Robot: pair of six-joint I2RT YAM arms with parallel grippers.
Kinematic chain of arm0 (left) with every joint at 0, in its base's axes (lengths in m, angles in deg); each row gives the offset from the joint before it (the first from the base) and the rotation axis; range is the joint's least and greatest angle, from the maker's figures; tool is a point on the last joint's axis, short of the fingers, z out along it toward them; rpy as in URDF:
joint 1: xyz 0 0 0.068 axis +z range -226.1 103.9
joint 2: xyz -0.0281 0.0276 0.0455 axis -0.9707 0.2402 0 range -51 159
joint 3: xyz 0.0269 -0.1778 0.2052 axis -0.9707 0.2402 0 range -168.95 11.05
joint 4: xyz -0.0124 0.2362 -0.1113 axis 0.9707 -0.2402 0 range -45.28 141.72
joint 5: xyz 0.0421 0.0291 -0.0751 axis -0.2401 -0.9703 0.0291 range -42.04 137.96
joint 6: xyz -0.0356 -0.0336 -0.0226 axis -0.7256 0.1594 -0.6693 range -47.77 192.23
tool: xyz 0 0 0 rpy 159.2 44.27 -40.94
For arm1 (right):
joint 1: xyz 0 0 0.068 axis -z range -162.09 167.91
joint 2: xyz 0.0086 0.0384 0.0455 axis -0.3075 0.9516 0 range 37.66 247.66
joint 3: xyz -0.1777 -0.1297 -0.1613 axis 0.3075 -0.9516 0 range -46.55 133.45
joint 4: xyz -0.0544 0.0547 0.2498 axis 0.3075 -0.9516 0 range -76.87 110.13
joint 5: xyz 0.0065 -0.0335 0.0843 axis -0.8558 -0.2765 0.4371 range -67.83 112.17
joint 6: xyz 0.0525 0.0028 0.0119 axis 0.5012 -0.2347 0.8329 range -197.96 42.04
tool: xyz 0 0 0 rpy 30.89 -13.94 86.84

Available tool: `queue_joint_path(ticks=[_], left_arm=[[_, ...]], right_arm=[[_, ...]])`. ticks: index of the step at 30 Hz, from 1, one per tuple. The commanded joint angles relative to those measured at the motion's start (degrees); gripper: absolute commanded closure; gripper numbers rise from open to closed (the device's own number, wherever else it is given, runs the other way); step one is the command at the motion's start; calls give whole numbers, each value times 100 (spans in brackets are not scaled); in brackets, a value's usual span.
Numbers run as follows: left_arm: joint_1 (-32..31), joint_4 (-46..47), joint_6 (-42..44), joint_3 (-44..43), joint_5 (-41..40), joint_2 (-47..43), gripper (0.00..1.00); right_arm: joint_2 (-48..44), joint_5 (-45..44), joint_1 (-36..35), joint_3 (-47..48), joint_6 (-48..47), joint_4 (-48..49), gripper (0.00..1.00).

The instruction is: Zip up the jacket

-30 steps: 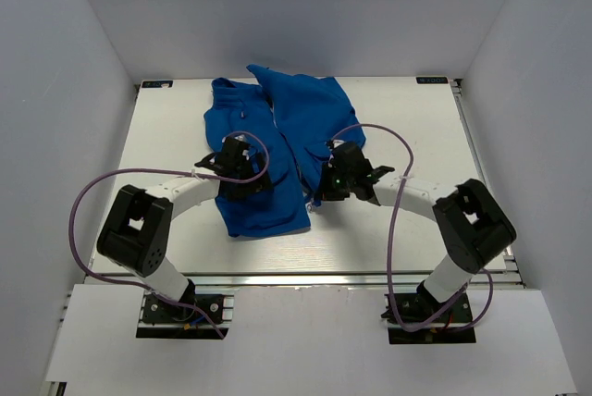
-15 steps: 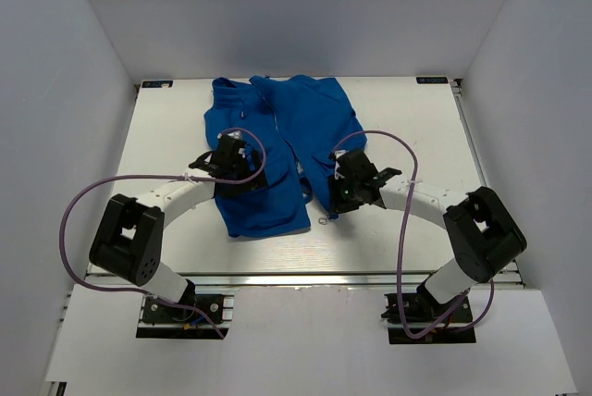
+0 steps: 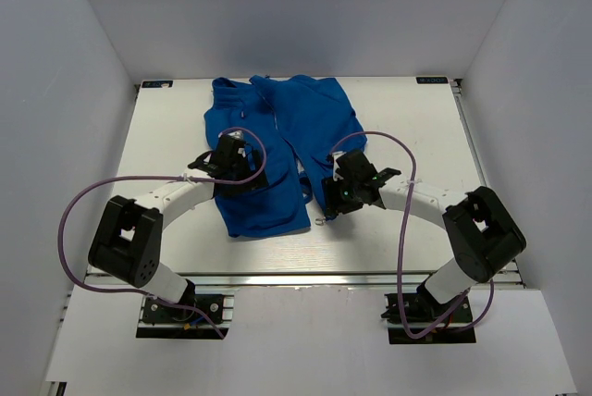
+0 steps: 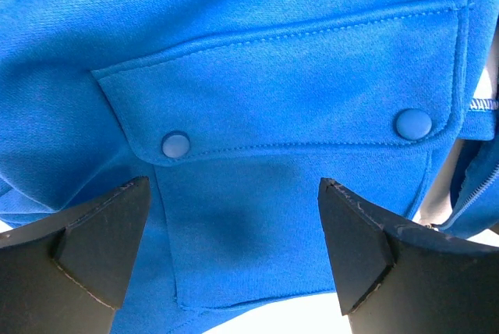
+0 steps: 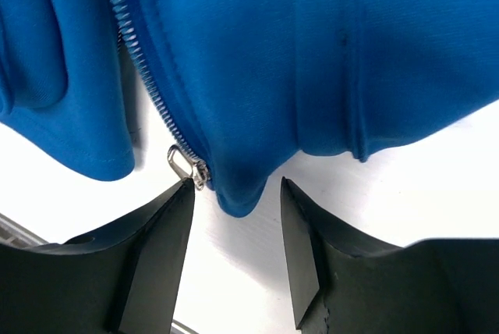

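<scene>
Left tool [image 4: 234,186] apart over stitched flap pocket [image 4: 288,84]; right tool [image 5: 235,186] apart by silvery pull [image 5: 181,161]; soft blue jacket [image 3: 305,118], white bench [image 3: 407,118], pale walls [image 3: 277,17].

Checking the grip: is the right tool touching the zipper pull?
Cannot tell: right wrist view puts the zipper pull beside one fingertip; neither gap nor contact plain.

Jacket [image 3: 277,128] flat on table [image 3: 416,118]. Pocket [image 4: 288,92] just ahead of left gripper [image 4: 232,201]. Zipper pull [image 5: 183,164] beside one right gripper [image 5: 236,193] fingertip; hem corner between fingers.

A white table [image 3: 416,137] stands enclosed by pale grey walls [image 3: 55,91].
</scene>
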Motion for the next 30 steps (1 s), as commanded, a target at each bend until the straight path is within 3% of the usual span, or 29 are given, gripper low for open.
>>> queue_joint_path(ticks=[1,12,15,16,18,21,24,30], left_arm=[[28,17,78,-65,132,-283,2],[28,-71,87,-109,88,-353,2],[28,-141,139,-162,114,-397,2],[28,-167,148,-232,132,-414,2],[28,-290,201,-320,359,-493,2],[-7,-553,254,-592,659,-607,2],[-323,-1193,254,-1092,607,-678,2],[-1789,-2838,-281,-2385,-227,-55,2]], right_arm=[[35,-267,1,-43,123,166,46],[387,-365,1,36,256,518,52],[395,-286,1,-69,282,623,66],[387,-243,1,-113,300,650,76],[317,-207,1,-148,326,703,88],[132,-251,1,-192,396,694,100],[0,-452,1,-70,484,406,100],[-272,-752,18,-148,686,140,100]])
